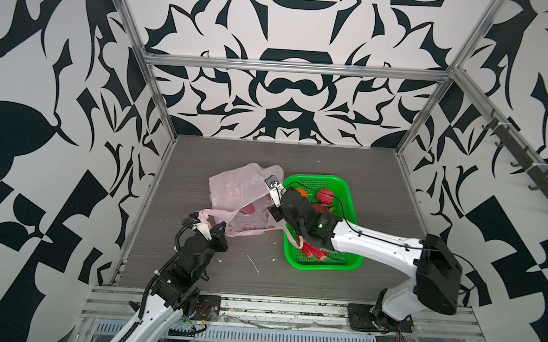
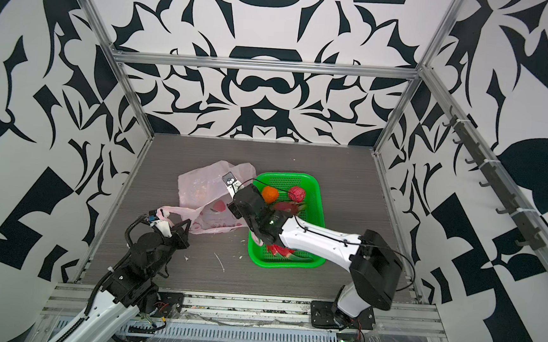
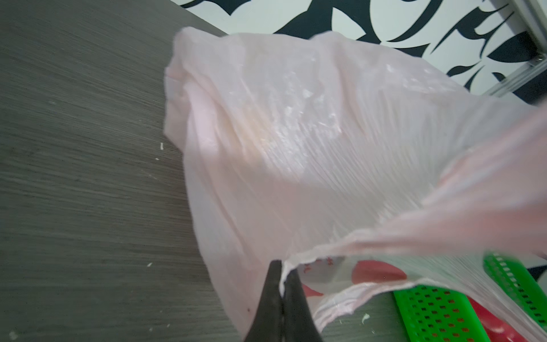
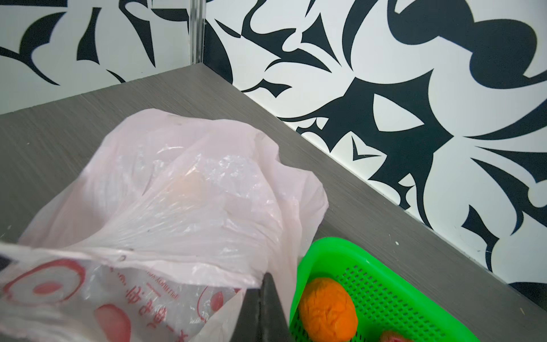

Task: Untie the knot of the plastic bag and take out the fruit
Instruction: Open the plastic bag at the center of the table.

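Left jaws, closest to me, are clamped on the plastic bag's (image 1: 243,184) handle loop (image 1: 220,212), away from the green basket (image 1: 322,266); right jaws pinch its mouth edge beside the basket. One fruit (image 4: 189,183) shows faintly inside, nearer my right arm, I judge

A bright green perforated plastic basket (image 1: 322,266) sits on the grey wood-grain table (image 1: 291,280) — small white scraps (image 1: 253,264) lie near it.

Your left arm (image 1: 157,305) reaches forward from the near left, wrist low, its left tool (image 3: 280,268) pinched closed on the plastic bag (image 3: 296,133). Your right arm (image 1: 376,241) stretches from the near right toward the middle, elbow raised, right tool (image 4: 266,277) also clamped on the bag's edge.
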`<state>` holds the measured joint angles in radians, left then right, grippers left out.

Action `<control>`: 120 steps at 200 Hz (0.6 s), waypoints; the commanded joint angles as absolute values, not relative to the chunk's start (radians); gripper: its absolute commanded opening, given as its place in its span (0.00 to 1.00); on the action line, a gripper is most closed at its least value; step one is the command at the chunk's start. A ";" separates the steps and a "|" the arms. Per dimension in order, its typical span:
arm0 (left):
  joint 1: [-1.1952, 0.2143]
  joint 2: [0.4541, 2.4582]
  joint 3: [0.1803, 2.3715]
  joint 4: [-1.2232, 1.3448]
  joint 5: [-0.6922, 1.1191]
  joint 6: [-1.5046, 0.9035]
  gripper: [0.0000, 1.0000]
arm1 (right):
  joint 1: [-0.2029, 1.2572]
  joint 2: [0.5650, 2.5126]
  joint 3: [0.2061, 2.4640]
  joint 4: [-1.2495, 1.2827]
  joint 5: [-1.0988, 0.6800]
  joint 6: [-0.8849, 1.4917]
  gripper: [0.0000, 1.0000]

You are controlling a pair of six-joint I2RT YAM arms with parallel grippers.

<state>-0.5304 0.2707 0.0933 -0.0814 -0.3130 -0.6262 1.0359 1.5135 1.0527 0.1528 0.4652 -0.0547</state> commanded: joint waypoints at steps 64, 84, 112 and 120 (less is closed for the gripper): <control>-0.534 0.600 0.115 0.146 -0.441 -0.692 0.00 | 1.170 1.360 0.905 0.134 0.595 0.103 0.00; -0.534 0.652 0.129 0.191 -0.469 -0.679 0.00 | 1.207 1.331 0.886 0.139 0.635 0.104 0.00; -0.534 0.681 0.123 0.247 -0.511 -0.676 0.00 | 1.278 1.262 0.833 0.140 0.719 0.115 0.00; -0.535 0.681 0.120 0.259 -0.523 -0.674 0.00 | 1.288 1.249 0.824 0.116 0.740 0.133 0.00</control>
